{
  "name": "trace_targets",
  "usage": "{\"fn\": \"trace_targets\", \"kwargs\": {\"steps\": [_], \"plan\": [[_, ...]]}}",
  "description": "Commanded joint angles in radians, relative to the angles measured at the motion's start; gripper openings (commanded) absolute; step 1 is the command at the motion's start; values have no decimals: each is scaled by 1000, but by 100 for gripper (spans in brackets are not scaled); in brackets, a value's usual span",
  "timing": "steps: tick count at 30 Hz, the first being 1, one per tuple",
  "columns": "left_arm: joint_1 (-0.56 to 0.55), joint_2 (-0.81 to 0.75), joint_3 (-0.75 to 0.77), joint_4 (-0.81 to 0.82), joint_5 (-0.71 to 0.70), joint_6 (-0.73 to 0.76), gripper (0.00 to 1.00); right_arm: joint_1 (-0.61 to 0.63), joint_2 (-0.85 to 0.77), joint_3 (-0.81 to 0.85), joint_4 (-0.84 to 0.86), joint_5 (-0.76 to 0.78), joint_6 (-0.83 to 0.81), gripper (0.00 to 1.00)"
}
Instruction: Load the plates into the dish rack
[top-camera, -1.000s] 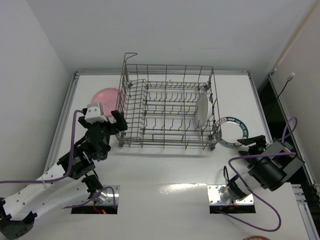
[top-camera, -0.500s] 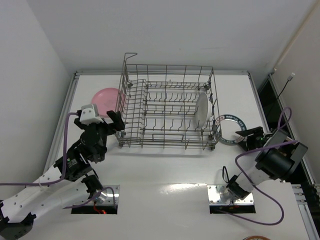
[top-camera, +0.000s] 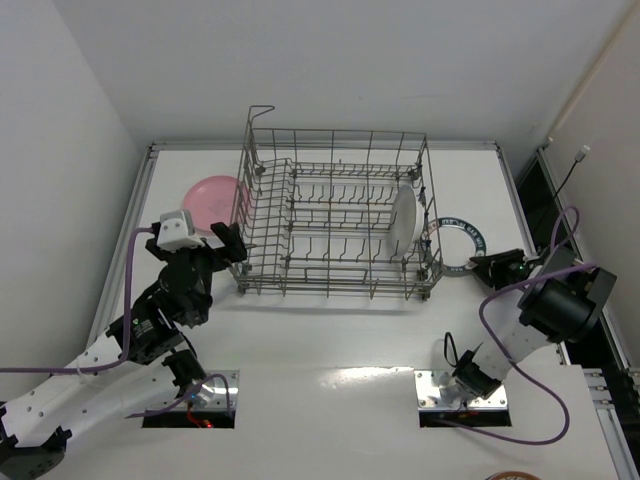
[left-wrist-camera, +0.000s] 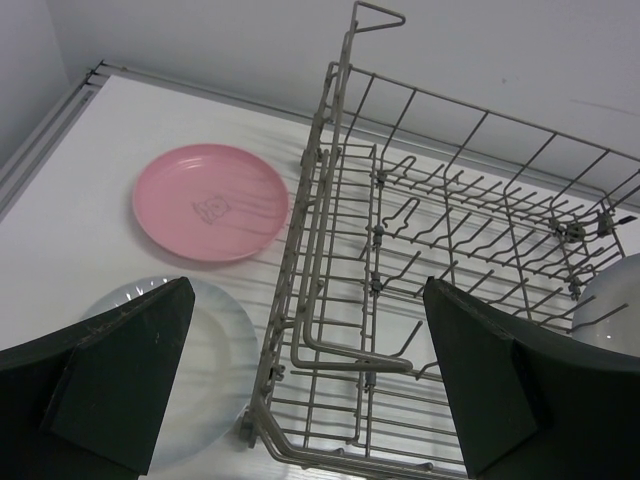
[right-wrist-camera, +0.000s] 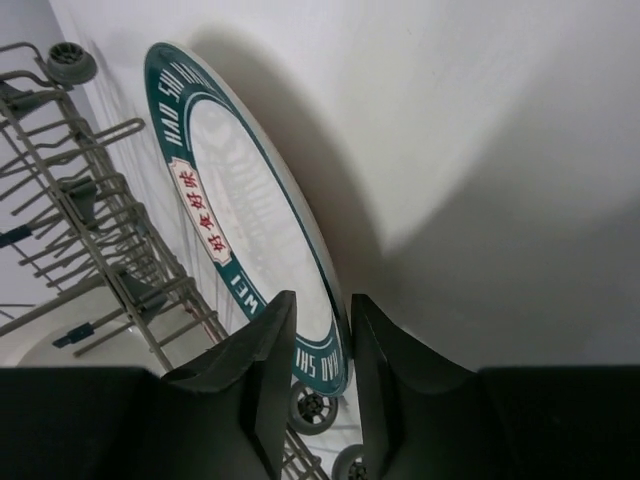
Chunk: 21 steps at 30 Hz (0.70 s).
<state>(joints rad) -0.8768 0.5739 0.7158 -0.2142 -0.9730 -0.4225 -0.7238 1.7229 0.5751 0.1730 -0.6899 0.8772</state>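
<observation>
The grey wire dish rack (top-camera: 340, 132) stands mid-table. A plain white plate (top-camera: 402, 222) stands upright in its right end. The pink plate (top-camera: 208, 197) lies flat left of the rack. My right gripper (top-camera: 482, 266) is shut on the near rim of the blue-rimmed plate (top-camera: 455, 243), right of the rack. In the right wrist view the rim sits between the jaws (right-wrist-camera: 335, 370) and the plate (right-wrist-camera: 240, 230) is tilted. My left gripper (top-camera: 226, 244) is open and empty at the rack's left front corner (left-wrist-camera: 295, 240), its jaws (left-wrist-camera: 310, 400) wide apart.
A pale plate (left-wrist-camera: 205, 365) lies flat on the table under my left gripper, in front of the pink plate (left-wrist-camera: 210, 200). The rack's small wheels (right-wrist-camera: 310, 405) sit close to my right fingers. Walls bound the table at the left and back.
My right gripper moved in toward the rack and closed on the blue-rimmed plate's rim. The plate shifted back toward the rack. My left gripper drew slightly left.
</observation>
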Motion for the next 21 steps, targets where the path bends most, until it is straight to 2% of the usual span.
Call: {"fn": "trace_targets", "kwargs": {"steps": [1, 2, 3, 6, 14, 18, 21], "plan": [[-22, -8, 2, 47, -26, 7, 100, 7, 16, 11, 129, -52, 40, 23], [-22, -8, 2, 47, -26, 7, 100, 7, 17, 11, 140, -53, 52, 19], [-22, -8, 2, 47, -26, 7, 100, 7, 26, 11, 163, -53, 61, 10], [-22, -8, 2, 47, -26, 7, 100, 7, 26, -9, 192, -62, 62, 0], [-22, -8, 2, 47, -26, 7, 100, -23, -143, -101, 217, -28, 52, 0], [-22, -8, 2, 47, -26, 7, 100, -23, -301, -101, 137, 10, 10, 0], [-22, -8, 2, 47, -26, 7, 100, -12, -464, -46, 1, 91, -55, 0]]}}
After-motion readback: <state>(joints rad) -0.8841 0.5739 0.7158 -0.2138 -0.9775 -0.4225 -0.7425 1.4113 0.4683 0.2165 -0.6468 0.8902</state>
